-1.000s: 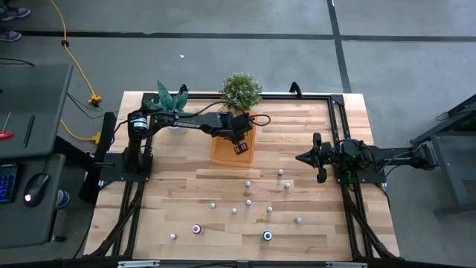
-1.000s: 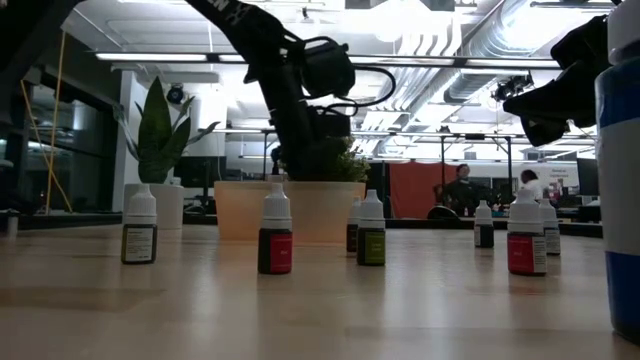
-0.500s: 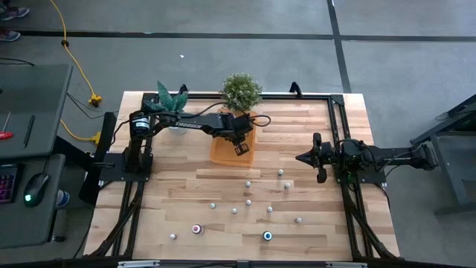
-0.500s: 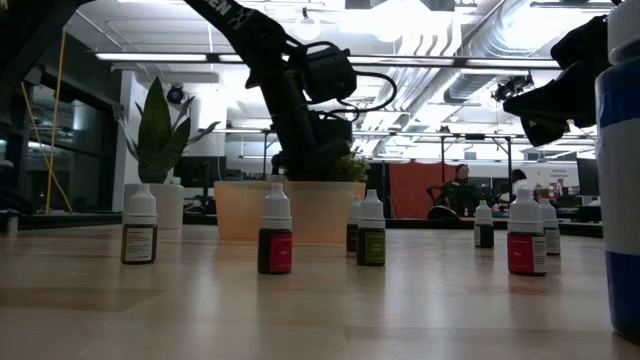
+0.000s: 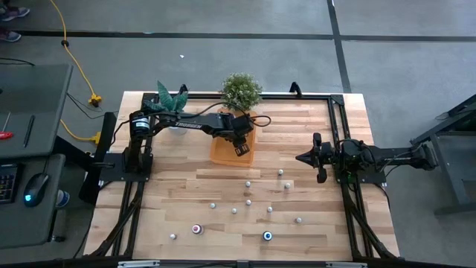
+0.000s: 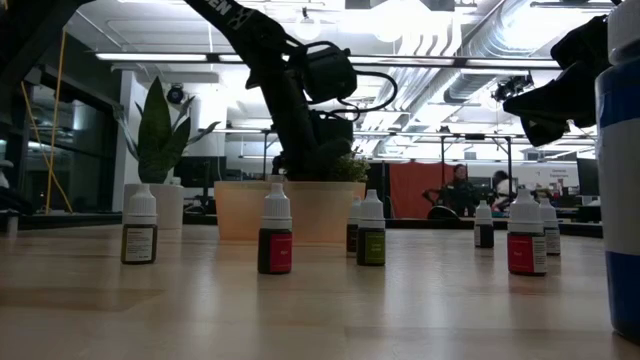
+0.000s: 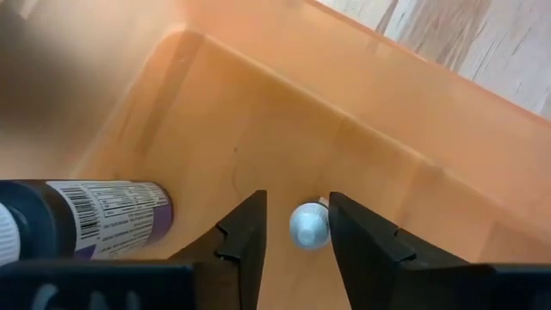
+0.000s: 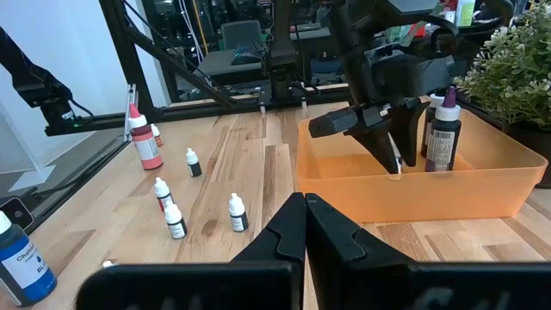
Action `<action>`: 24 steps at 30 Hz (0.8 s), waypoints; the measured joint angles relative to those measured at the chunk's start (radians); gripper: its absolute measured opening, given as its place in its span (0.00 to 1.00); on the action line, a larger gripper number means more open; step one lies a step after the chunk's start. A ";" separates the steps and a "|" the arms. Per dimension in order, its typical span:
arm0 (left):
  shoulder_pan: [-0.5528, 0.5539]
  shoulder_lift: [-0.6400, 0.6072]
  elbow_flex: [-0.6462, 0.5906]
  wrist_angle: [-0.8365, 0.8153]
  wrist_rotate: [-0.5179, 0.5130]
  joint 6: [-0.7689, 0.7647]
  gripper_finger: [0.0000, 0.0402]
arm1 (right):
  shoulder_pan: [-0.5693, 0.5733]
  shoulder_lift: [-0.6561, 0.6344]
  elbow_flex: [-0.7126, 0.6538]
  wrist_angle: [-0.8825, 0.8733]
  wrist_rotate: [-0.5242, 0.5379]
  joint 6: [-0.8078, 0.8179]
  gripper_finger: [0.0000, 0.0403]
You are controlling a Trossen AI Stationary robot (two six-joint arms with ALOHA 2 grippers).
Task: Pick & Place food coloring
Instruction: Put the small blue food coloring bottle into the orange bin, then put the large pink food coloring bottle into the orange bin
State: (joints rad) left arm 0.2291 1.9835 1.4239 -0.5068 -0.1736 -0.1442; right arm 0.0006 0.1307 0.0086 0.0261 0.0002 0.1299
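The left gripper (image 7: 294, 226) has its fingers apart, with the white cap of a small food coloring bottle (image 7: 309, 225) showing in the gap between them; whether the pads touch it cannot be told. The bottle's body is hidden below the cap. Beside it inside the orange tray (image 7: 370, 112) stands a larger purple-labelled bottle (image 7: 95, 217), cut off at the picture's edge. From above, the left gripper (image 5: 239, 146) hangs over the tray (image 5: 220, 155), which sits near the table's far edge, in front of a bushy plant (image 5: 241, 89); the arm covers most of the tray's inside.

The right gripper (image 8: 305, 226) has its fingers pressed together, holding nothing, and waits above the table's right side (image 5: 306, 158).

The other food coloring bottles (image 5: 248, 201) stand scattered over the middle and near part of the table (image 5: 312, 223), well apart from the tray. From table height, one large blue bottle (image 6: 624, 180) is cut off at the right edge, and labels on the small ones are too small to read.
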 joint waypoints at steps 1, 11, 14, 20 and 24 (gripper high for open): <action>0.000 0.000 0.000 0.000 -0.001 0.000 0.31 | 0.000 0.000 0.000 0.000 0.000 0.000 0.00; 0.000 0.000 0.009 -0.024 -0.044 0.029 0.31 | 0.000 0.000 0.000 0.000 0.000 0.000 0.00; -0.007 -0.002 0.017 -0.022 -0.012 0.043 0.31 | 0.000 0.000 0.000 0.000 0.000 0.000 0.00; -0.010 -0.014 0.018 -0.007 0.008 0.079 0.31 | 0.000 0.000 0.000 0.000 0.000 0.000 0.00; -0.014 -0.026 0.016 -0.016 0.035 0.089 0.31 | 0.000 0.000 0.000 0.000 0.000 0.000 0.00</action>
State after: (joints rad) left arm 0.2152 1.9572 1.4403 -0.5226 -0.1382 -0.0555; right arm 0.0008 0.1307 0.0088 0.0261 0.0004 0.1299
